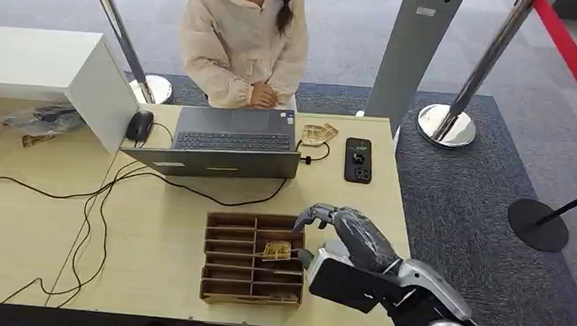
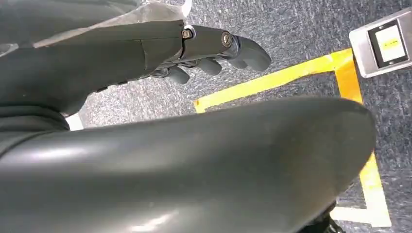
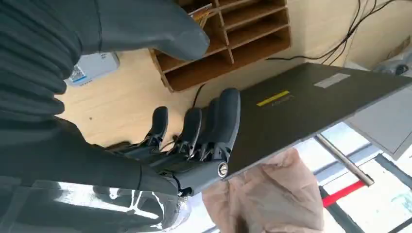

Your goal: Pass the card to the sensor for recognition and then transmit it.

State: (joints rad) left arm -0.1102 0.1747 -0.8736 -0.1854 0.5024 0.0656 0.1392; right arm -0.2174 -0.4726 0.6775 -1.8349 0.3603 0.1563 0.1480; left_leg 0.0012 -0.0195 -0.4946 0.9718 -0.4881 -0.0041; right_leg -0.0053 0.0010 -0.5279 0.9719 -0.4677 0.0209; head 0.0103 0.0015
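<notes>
- The card (image 1: 277,250) lies tilted in a middle compartment of the right-hand column of the brown divided tray (image 1: 228,259), which sits near the front edge of the table (image 1: 153,223); in the right wrist view the card (image 3: 203,11) pokes up past the thumb.
- The right hand (image 1: 340,227) hovers just beside the tray's right side, fingers spread and slightly curled, holding nothing; its fingers (image 3: 214,127) show apart in the wrist view, not touching the card.
- The left hand (image 2: 214,51) hangs over grey carpet with yellow floor tape (image 2: 272,80); its fingers are loosely curled and nothing shows in them, though I cannot tell for certain whether it is closed.
- An open laptop (image 1: 226,145) stands toward the back edge of the table, a mouse (image 1: 139,124) at its left, black cables (image 1: 102,197) trailing across the left part of the table.
- A dark phone (image 1: 358,160) lies near the right edge; small cards (image 1: 317,133) sit between it and the laptop.
- A person in a cream jacket (image 1: 240,39) stands behind the back edge.
</notes>
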